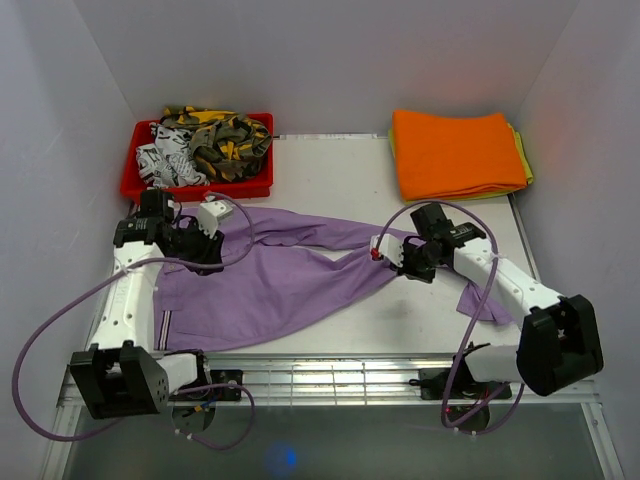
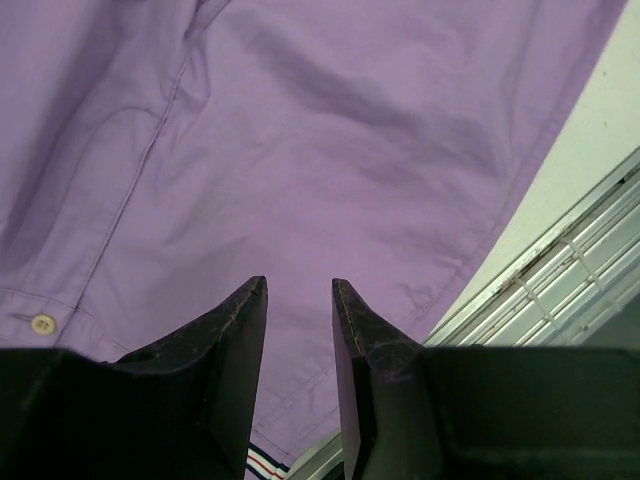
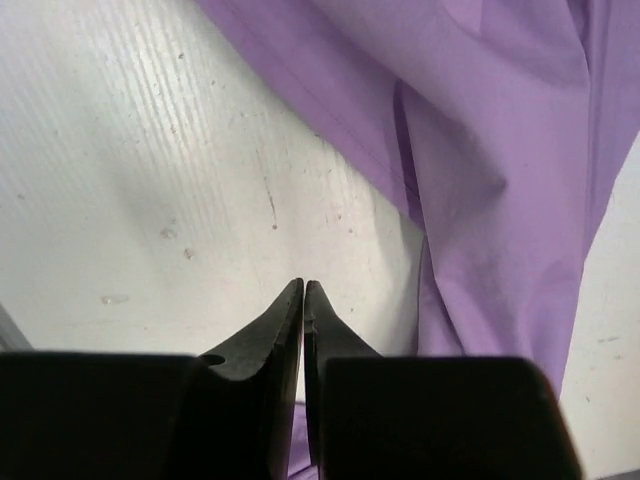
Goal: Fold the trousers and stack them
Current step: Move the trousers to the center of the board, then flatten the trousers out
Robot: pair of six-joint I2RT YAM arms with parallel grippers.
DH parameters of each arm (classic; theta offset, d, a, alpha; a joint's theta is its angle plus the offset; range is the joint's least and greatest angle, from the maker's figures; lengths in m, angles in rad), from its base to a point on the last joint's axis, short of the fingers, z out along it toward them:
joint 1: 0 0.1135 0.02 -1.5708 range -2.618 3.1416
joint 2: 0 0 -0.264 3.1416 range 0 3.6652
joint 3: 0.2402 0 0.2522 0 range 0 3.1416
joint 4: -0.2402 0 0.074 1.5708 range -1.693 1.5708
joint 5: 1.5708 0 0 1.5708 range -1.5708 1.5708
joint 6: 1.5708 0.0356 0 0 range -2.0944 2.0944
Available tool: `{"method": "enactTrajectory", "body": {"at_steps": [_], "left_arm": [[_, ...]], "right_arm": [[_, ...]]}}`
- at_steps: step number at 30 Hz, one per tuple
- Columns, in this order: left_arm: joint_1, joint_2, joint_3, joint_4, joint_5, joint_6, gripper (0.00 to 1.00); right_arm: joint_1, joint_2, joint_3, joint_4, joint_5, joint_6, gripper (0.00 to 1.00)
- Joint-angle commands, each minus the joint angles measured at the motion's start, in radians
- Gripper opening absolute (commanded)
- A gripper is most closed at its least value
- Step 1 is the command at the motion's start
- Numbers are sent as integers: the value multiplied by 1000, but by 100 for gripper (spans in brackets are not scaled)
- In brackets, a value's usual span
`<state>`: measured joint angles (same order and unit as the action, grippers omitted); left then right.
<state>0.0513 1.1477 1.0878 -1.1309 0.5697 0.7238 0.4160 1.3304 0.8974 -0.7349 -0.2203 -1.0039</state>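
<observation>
The lilac trousers (image 1: 280, 285) lie spread across the table, waist at the left and one leg running right under my right arm. My left gripper (image 1: 205, 248) hovers over the waist end, open, with fabric (image 2: 320, 150) showing through the gap between its fingers (image 2: 298, 285). A small button (image 2: 42, 323) sits on the waistband at the left. My right gripper (image 1: 385, 250) is at the leg near the table's middle. Its tips (image 3: 303, 285) are shut together over bare table, with a fold of the trousers (image 3: 500, 150) just to their right.
A red bin (image 1: 132, 185) of camouflage and black-and-white garments stands at the back left. A folded orange cloth (image 1: 455, 150) on a yellow-green one (image 1: 526, 168) lies at the back right. The slatted front rail (image 2: 580, 260) runs along the table's near edge.
</observation>
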Motion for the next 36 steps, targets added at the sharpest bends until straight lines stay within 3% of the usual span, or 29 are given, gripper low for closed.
{"method": "enactTrajectory", "body": {"at_steps": [1, 3, 4, 6, 9, 10, 17, 22, 27, 30, 31, 33, 34, 36], "left_arm": [[51, 62, -23, 72, -11, -101, 43], [50, 102, -32, 75, 30, -103, 44], [50, 112, -37, 82, 36, -106, 58], [50, 139, -61, 108, 24, -112, 59], [50, 179, -97, 149, -32, -122, 60], [50, 193, -107, 160, -54, -133, 60], [79, 332, -190, 238, -186, -164, 60], [134, 466, -161, 275, -229, -173, 59], [197, 615, -86, 281, -257, -161, 57], [222, 673, -37, 278, -275, -150, 56], [226, 685, -26, 276, -280, -149, 55], [240, 710, 3, 273, -287, -141, 52], [246, 728, 14, 273, -291, -141, 50], [258, 745, 40, 267, -291, -142, 47]], "right_arm": [[9, -95, 12, -94, 17, 14, 9], [9, -123, -23, -25, 82, 28, 18], [7, -131, -31, -11, 129, 40, 36], [-9, -123, -28, -1, 148, 48, 54], [-63, -94, -6, 3, 174, 50, 88], [-87, -71, 4, 2, 174, 48, 92], [-451, 29, 149, -98, 164, -56, 92], [-595, 55, 129, -113, 216, -180, 94], [-683, 142, 109, -104, 282, -199, 93], [-704, 220, 109, -101, 300, -182, 85], [-706, 257, 112, -98, 300, -180, 70], [-711, 285, 136, -74, 300, -171, 51], [-711, 309, 155, -66, 300, -168, 32], [-711, 332, 246, -40, 300, -156, 10]]}}
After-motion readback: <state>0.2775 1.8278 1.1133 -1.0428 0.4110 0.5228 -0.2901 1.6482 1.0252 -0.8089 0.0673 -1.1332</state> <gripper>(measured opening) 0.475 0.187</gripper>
